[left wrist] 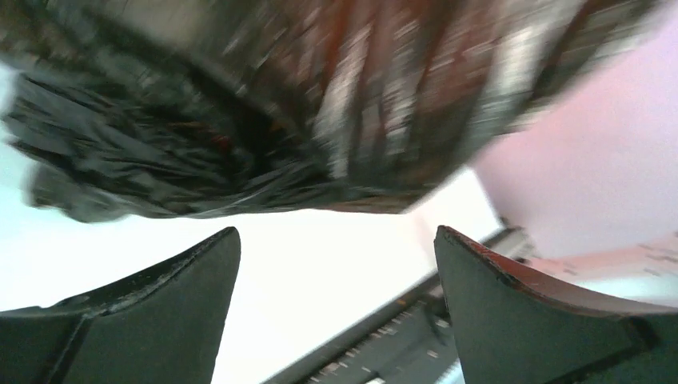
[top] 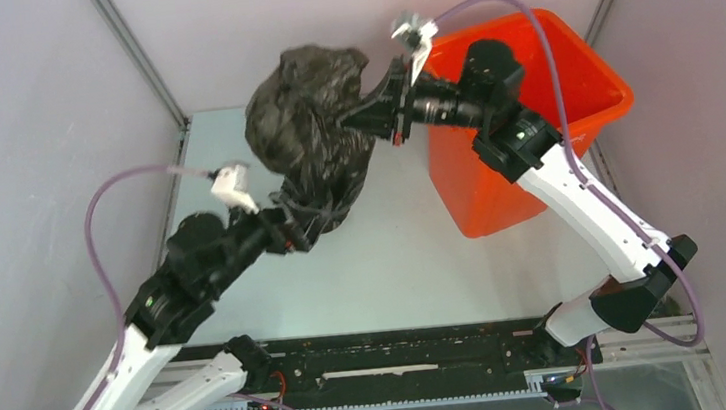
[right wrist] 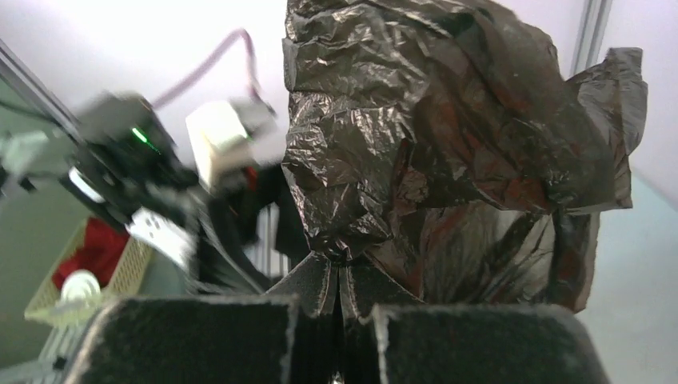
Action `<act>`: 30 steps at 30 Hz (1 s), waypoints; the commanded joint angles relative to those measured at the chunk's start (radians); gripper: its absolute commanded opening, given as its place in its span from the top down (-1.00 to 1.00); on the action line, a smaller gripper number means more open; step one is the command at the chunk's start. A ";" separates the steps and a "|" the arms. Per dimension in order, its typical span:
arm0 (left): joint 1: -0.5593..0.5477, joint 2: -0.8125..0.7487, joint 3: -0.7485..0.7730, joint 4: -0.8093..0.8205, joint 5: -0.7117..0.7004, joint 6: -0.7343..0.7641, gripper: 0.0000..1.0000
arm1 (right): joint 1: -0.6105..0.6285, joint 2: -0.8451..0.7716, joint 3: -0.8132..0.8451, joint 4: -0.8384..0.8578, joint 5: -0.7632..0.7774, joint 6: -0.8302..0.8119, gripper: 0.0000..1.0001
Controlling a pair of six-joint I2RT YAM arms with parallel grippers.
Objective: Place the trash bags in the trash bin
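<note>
A crumpled glossy black trash bag (top: 310, 130) hangs in the air left of the orange trash bin (top: 573, 134). My right gripper (top: 349, 119) is shut on a fold of the bag's right side; in the right wrist view the fingertips (right wrist: 342, 268) pinch the plastic (right wrist: 448, 136). My left gripper (top: 302, 223) is open just under the bag's lower end. In the left wrist view its jaws stand wide apart with nothing between them, and the blurred bag (left wrist: 264, 112) is above them.
The bin stands at the back right of the pale table (top: 395, 262), upright. Metal frame posts (top: 139, 56) line the back corners. A black rail (top: 404, 357) runs along the near edge. A mesh basket (right wrist: 96, 268) shows in the right wrist view.
</note>
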 commanded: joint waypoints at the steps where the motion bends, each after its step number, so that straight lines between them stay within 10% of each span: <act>1: -0.003 -0.216 -0.093 0.138 0.223 -0.255 -0.92 | 0.061 -0.059 -0.098 -0.213 -0.063 -0.337 1.00; 16: 0.013 -0.255 -0.304 0.147 0.034 -1.208 -0.72 | 0.155 -0.350 -0.413 -0.422 0.225 -0.509 1.00; 24: 0.153 0.039 -0.373 0.472 0.249 -1.077 -0.97 | 0.157 -0.381 -0.447 -0.400 0.297 -0.492 1.00; 30: 0.281 0.289 -0.206 0.529 0.478 -0.909 -0.26 | 0.153 -0.362 -0.447 -0.354 0.466 -0.450 0.97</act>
